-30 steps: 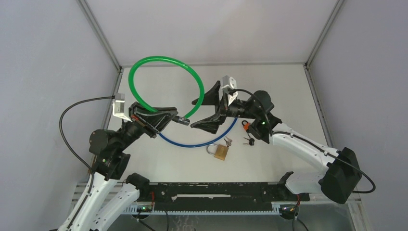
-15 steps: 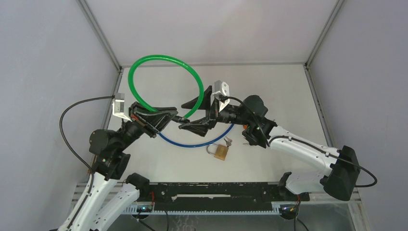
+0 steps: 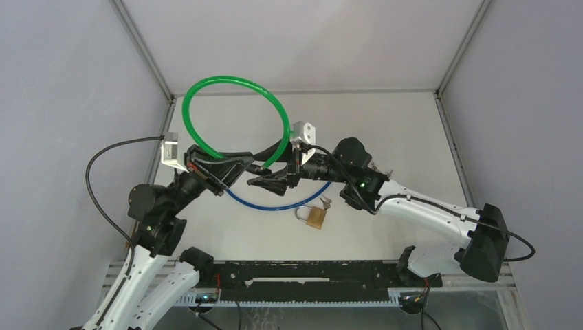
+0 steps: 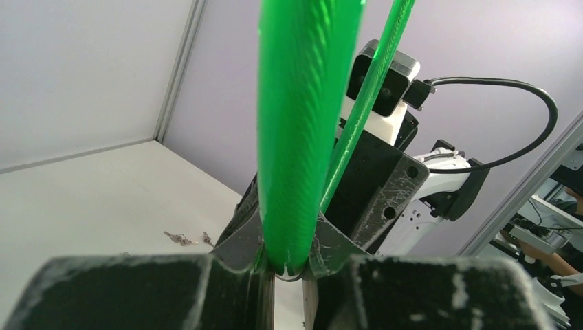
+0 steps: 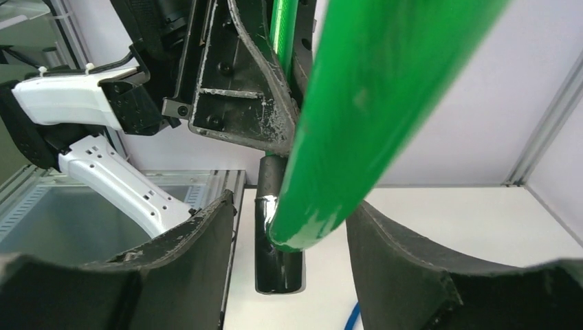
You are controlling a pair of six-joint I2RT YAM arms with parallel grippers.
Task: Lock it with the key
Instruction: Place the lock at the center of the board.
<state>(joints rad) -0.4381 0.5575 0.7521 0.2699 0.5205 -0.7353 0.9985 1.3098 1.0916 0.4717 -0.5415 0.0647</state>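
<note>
A green cable lock (image 3: pixel 237 81) arches in a loop over the table's back left. My left gripper (image 3: pixel 240 165) is shut on it near its end; in the left wrist view the green cable (image 4: pixel 302 137) rises from between the closed jaws of the left gripper (image 4: pixel 289 271). The cable's black lock head (image 5: pixel 278 254) hangs between the two fingers of my right gripper (image 5: pixel 289 234). That gripper is open, with gaps on both sides. From above, the right gripper (image 3: pixel 265 167) meets the left one nose to nose. Small keys (image 4: pixel 182 238) lie on the table.
A blue cable (image 3: pixel 275 205) curves on the table under both grippers. A brass padlock (image 3: pixel 315 216) with a key bunch (image 3: pixel 324 201) lies in front of the right arm. Grey walls close in the back and sides.
My right arm has moved left, bringing its gripper around the cable end, and its jaws have narrowed. Some keys right of the padlock are now covered by that arm. The left arm has held still.
</note>
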